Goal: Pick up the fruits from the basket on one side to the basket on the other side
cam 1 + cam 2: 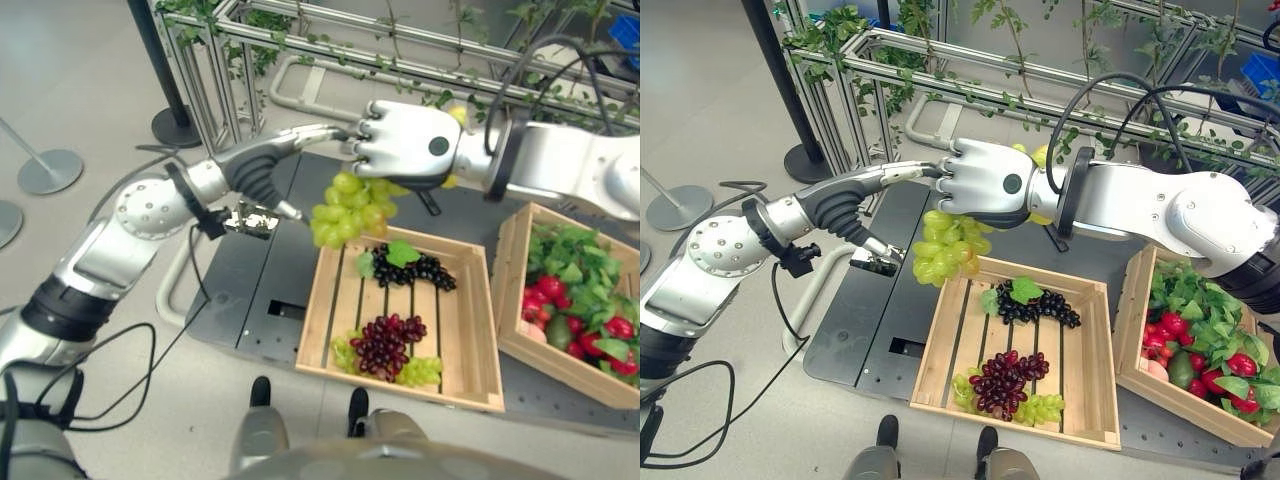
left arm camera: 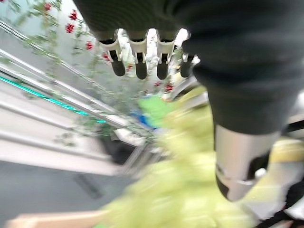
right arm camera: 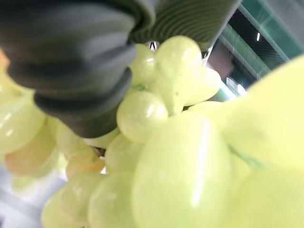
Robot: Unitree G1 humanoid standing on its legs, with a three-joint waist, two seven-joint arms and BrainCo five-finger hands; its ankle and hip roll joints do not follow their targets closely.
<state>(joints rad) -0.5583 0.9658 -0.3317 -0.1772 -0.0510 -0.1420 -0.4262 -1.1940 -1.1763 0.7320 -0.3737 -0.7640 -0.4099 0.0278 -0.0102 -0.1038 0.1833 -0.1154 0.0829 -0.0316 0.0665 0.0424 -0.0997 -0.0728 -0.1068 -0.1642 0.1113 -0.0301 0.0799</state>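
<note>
Note the two slatted wooden crates on the dark platform. The centre crate (image 1: 470, 330), lower middle of the frame, has pale plank walls and a gapped floor. It holds a dark purple-black grape bunch (image 1: 410, 268) with a green leaf, a red grape bunch (image 1: 385, 345) and a small green cluster (image 1: 420, 372) at its near edge. The right crate (image 1: 512, 290), at the right edge, sits just beside it. It is packed with leafy greens and red fruits (image 1: 545, 295).

Observe the right arm, a smooth silver-grey shell. It enters from the right edge and crosses the upper middle of the frame. The right hand (image 1: 400, 145) is curled round the top of the green grape bunch (image 1: 350, 210). The bunch hangs free below the palm, above the centre crate's upper left corner. Holding it from the top lets the cluster dangle clear of the crate wall. In the right wrist view the grapes (image 3: 166, 156) are round, glossy and pale yellow-green, pressed close against the dark ribbed cover.

The left hand (image 1: 330, 135), at upper centre, meets the right hand's fingers. Its own fingers (image 2: 137, 57) extend straight and relaxed, with nothing in them. In my judgement, it is positioned to receive or support the bunch.

Treat the grapes as soft and easily detached.
</note>
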